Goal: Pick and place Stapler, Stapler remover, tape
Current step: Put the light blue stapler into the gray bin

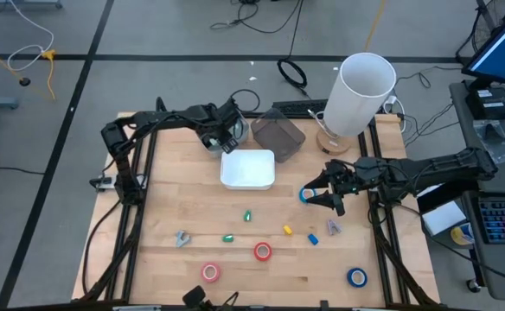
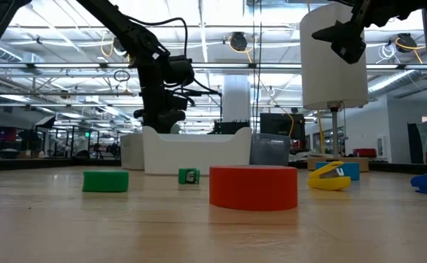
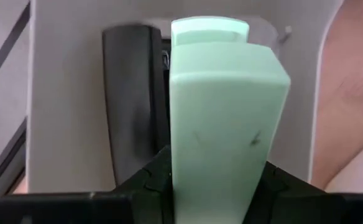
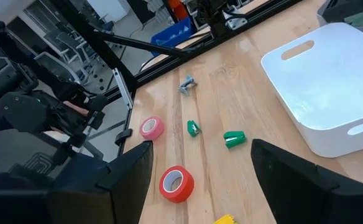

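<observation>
My left gripper (image 1: 222, 136) hangs over a grey bin behind and left of the white bin (image 1: 251, 177) and is shut on a pale green stapler (image 3: 222, 112). In the left wrist view a dark oblong thing (image 3: 130, 102) lies in the grey bin beside it. My right gripper (image 1: 320, 195) hovers open with nothing between its fingers, right of the white bin and high above a blue tape ring (image 1: 305, 195). Red tape (image 1: 262, 251), pink tape (image 1: 210, 273) and another blue tape (image 1: 357, 277) lie flat near the front edge. A grey staple remover (image 1: 182, 238) lies at the front left. My left gripper pinches the stapler's two long sides (image 3: 180, 165) between its two fingers (image 3: 150, 180). It comes from above, pointing steeply down, and the stapler runs on along the fingers past their tips. The stapler's far end (image 3: 209, 28) hangs just over the grey bin's floor; whether it touches I cannot tell.
A tall white cylinder (image 1: 361, 91) and a dark see-through box (image 1: 278, 134) stand behind the white bin. Small green (image 1: 247, 216), yellow (image 1: 288, 230) and blue (image 1: 313, 239) items and a second grey remover (image 1: 333, 227) lie scattered in front of the bin.
</observation>
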### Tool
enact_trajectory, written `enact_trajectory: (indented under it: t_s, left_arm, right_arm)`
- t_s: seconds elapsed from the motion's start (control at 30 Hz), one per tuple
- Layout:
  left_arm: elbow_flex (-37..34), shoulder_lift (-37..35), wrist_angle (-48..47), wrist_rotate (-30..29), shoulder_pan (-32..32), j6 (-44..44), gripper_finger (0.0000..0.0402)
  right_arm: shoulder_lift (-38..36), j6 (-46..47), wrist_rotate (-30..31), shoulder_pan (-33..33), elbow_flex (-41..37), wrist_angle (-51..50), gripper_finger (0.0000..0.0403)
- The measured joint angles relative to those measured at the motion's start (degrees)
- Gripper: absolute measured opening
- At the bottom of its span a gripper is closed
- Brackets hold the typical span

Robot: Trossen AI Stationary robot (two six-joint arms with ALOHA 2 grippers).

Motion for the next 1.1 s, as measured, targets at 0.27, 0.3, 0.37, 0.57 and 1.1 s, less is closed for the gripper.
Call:
enact_trajectory:
  t_s: [0.27,0.3,0.37,0.57,1.1]
  left_arm:
    - [0.0,-0.07,-1.4,-0.26,0.2,1.25,0.0119]
    - [0.0,-0.07,-1.54,-0.24,0.22,1.27,0.0119]
    - [0.0,-0.07,-1.75,-0.26,0.22,1.31,0.0119]
    - [-0.07,0.01,-2.56,-0.13,0.2,1.36,0.0119]
    - [-2.16,0.31,-2.12,0.94,0.2,0.84,0.0123]
  right_arm:
    - [0.0,-0.17,0.0,0.02,0.0,0.0,0.0263]
    - [0.0,-0.15,0.0,0.02,0.0,0.0,0.0263]
    - [0.0,-0.17,0.0,0.02,0.0,-0.02,0.0263]
    - [0.0,-0.16,0.0,0.02,0.0,0.0,0.0263]
    - [0.0,0.07,-0.04,0.04,0.0,0.0,0.0263]
